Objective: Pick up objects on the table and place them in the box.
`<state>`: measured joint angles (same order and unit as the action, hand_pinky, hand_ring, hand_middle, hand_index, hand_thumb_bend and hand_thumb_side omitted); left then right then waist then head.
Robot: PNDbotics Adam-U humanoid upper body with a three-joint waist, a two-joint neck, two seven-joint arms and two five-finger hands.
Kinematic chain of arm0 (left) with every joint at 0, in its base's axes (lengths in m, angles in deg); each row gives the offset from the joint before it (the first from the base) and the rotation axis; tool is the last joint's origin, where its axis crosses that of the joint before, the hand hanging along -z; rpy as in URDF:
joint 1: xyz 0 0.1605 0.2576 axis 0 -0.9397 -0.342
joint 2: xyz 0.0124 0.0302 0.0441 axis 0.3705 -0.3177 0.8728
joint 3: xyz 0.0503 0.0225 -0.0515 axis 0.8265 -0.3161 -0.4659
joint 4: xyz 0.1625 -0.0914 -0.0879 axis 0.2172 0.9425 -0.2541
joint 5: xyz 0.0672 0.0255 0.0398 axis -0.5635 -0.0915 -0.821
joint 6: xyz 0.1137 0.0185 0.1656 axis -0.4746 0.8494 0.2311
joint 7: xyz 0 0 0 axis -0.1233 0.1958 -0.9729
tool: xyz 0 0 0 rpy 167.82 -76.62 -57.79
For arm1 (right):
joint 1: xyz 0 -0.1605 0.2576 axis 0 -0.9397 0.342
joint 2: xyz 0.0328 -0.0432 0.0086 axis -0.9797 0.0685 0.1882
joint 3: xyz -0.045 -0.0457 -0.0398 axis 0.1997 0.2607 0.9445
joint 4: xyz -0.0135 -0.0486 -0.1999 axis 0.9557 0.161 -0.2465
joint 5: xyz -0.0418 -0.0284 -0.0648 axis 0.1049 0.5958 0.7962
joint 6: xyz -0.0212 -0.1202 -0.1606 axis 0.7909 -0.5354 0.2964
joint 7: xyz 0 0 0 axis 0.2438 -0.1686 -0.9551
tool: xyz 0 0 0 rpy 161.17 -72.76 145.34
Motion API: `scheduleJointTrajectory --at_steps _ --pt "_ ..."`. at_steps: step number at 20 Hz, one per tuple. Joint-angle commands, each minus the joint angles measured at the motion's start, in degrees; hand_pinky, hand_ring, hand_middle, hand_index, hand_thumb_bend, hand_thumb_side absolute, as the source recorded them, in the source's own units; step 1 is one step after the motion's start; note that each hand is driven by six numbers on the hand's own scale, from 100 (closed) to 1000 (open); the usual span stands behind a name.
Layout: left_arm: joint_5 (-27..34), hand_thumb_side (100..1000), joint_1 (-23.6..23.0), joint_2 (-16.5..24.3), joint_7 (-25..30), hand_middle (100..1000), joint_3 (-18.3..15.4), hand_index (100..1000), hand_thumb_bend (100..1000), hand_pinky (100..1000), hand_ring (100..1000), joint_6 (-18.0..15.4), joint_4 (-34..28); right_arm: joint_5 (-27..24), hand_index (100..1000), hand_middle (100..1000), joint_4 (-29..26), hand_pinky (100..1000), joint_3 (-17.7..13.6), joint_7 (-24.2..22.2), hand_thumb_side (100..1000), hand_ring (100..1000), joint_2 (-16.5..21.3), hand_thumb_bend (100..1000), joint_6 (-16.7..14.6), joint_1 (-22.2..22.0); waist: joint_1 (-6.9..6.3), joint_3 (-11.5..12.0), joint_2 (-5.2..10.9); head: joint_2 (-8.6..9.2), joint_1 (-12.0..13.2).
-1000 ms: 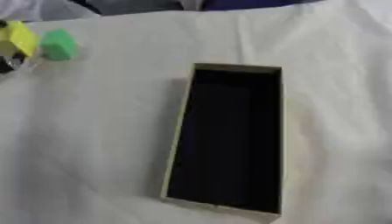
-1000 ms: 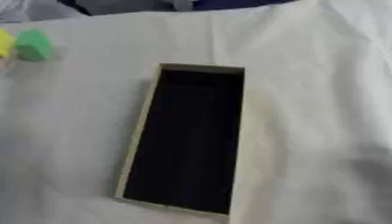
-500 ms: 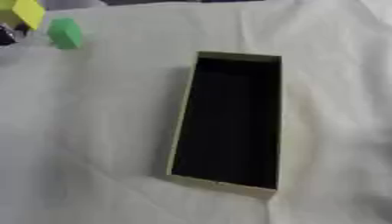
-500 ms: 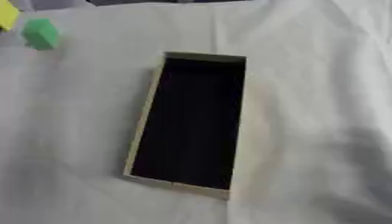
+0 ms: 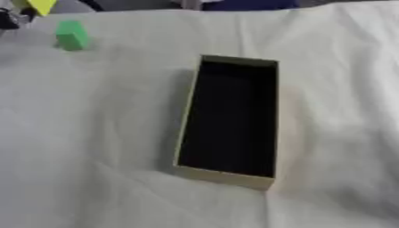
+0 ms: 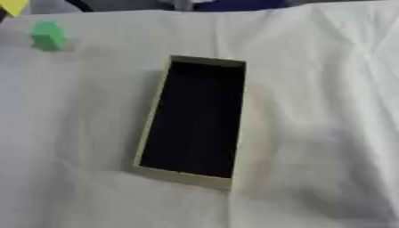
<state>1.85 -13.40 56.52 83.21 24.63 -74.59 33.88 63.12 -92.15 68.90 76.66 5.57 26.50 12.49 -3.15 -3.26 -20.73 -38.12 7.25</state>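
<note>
Box (image 5: 230, 122): long, open-topped, tan walls, dark inside; lies mid-bench, nothing visible in it.
Bench (image 5: 93, 133): draped in wrinkled white cloth.
Green block (image 5: 71, 35): on cloth at far left, well apart from box.
Yellow block (image 5: 40, 5): top left edge, beside a dark shape, possibly left hand (image 5: 8, 20).
Fingers: cannot tell whether open or closed; right hand out of sight.

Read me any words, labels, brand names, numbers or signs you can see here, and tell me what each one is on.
None: no readable text shows anywhere.
Long cardboard box with a dark inside: no print visible.
Small green block: plain faces.
Yellow block at the top left edge: plain, partly cut off.
White cloth covering the table: unmarked.
</note>
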Motion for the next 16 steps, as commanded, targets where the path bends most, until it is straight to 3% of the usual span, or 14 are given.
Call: scheduleJointTrajectory --at_steps 1,8,16 --pt "1.6 100 -0.4 1.5 0.7 364 1.6 591 355 382 452 -1.1 -5.8 -1.1 829 547 -0.6 822 -0.7 0.1 735 832 0.5 100 0.3 -0.2 0.14 0.2 1.87 -0.78 -1.0" --pt "5.9 100 -4.6 0.7 2.3 378 6.1 596 348 396 462 -2.4 -18.8 -1.9 829 549 -0.6 822 -1.0 0.1 727 832 0.1 100 0.5 -0.8 0.59 0.6 3.26 -1.98 -4.0" --pt "11.5 100 -8.1 -4.1 5.8 382 10.8 604 301 398 468 -2.7 -34.9 -2.6 829 549 -0.6 822 -1.0 -0.2 724 833 0.0 100 0.9 -0.9 0.69 1.6 4.33 -2.99 -6.7"
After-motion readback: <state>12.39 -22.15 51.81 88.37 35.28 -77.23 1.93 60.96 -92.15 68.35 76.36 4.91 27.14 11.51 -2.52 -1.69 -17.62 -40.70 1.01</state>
